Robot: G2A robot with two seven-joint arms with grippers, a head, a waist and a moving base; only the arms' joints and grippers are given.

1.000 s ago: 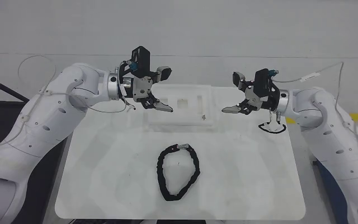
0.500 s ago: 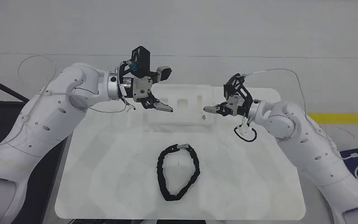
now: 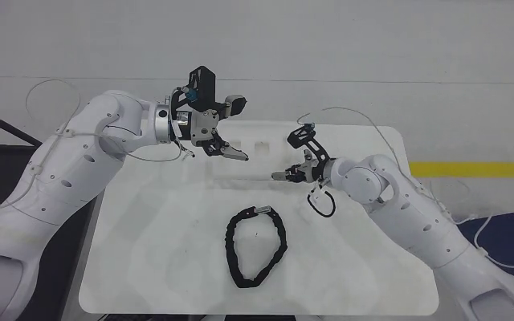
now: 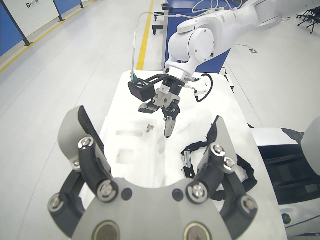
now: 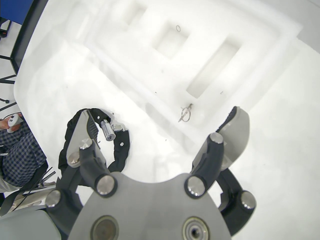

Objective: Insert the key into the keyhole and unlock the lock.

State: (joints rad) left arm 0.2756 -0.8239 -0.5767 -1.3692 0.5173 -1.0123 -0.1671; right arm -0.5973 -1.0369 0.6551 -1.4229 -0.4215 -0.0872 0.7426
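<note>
The right arm has swung left; the right gripper point(image 5: 162, 123), jaws spread wide and holding nothing, hovers over the small silver ringed key point(image 5: 186, 112) on the near edge of the white foam tray point(image 5: 250, 33). The left gripper point(image 3: 233, 128) is likewise spread and bare. The black sleeved chain lock point(image 3: 231, 239) lies nearer, mid-table. Risk: an off-centre closure may skid the flat key away.

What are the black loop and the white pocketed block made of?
The black loop seems a matte, wrinkled fabric sleeve, perhaps over a chain, ending in a shiny metal cylinder. The white block with rectangular pockets looks like matte foam, given its soft rounded edges.
</note>
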